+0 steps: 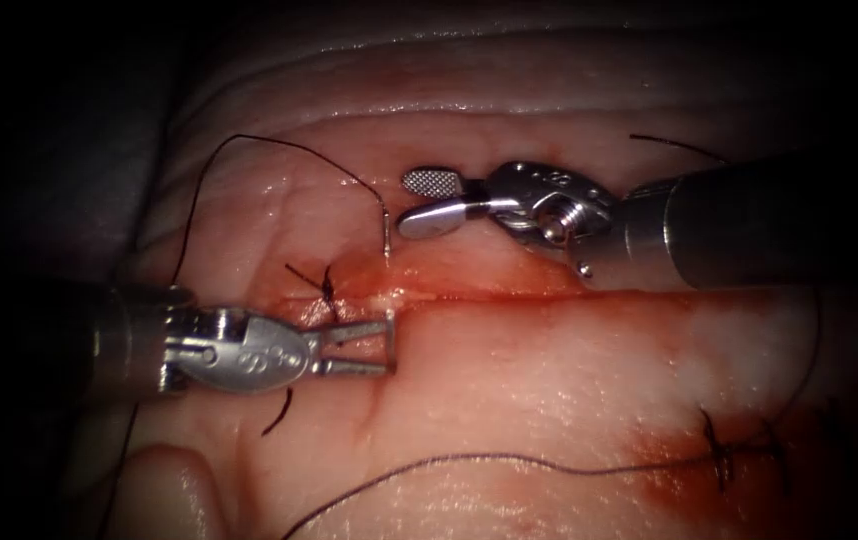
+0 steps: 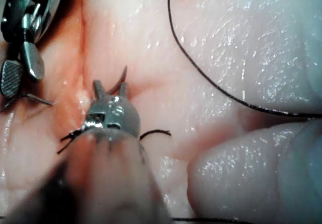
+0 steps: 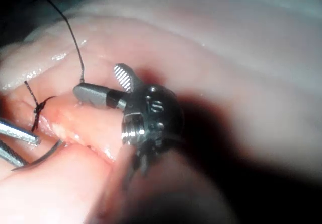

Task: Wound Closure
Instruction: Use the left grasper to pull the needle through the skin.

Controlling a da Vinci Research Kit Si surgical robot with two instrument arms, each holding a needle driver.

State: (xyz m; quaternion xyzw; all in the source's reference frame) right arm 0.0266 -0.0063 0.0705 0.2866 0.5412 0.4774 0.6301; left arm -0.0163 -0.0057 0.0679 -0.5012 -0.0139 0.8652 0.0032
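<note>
The cut (image 1: 509, 293) runs across the tissue (image 1: 549, 380). The curved needle (image 1: 387, 235) is in the tissue, its tail end standing out of the cut's upper edge with the black thread (image 1: 279, 145) trailing up and left. My right tool (image 1: 411, 200) is open just right of that tail end and holds nothing; its jaws (image 3: 98, 79) spread beside the thread. My left tool (image 1: 389, 347) is open below the cut, its upper jaw at the cut's lip. Part of the needle's curve (image 3: 45, 156) comes out of the cut, and a dark point (image 2: 122, 79) shows between the left jaws (image 2: 110, 85).
A tied stitch (image 1: 329, 285) with short cut ends sits on the cut left of the needle. Another knot (image 1: 719, 450) lies at the lower right amid red fluid. A long slack strand (image 1: 499, 460) crosses the near tissue. A short cut end (image 1: 279, 410) lies under the left tool.
</note>
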